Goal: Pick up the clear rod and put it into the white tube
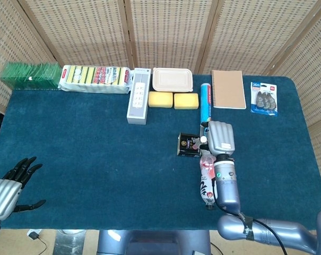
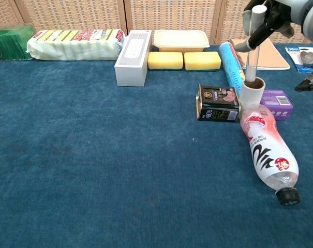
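Note:
In the chest view my right hand (image 2: 274, 14) grips the clear rod (image 2: 252, 49) near its top and holds it almost upright. The rod's lower end sits inside the white tube (image 2: 253, 93), which stands upright on the blue cloth. From the head view the right hand (image 1: 221, 138) covers the tube, and only the rod's top end (image 1: 203, 139) shows beside it. At the table's near left corner my left hand (image 1: 6, 188) hangs open, holding nothing.
A plastic bottle (image 2: 267, 152) lies on its side just in front of the tube. A black tin (image 2: 218, 103) stands to its left, a purple box (image 2: 277, 103) to its right and a blue cylinder (image 2: 229, 59) behind. Sponges (image 2: 184, 60), a white box (image 2: 132, 57) and a notebook (image 1: 228, 89) line the back.

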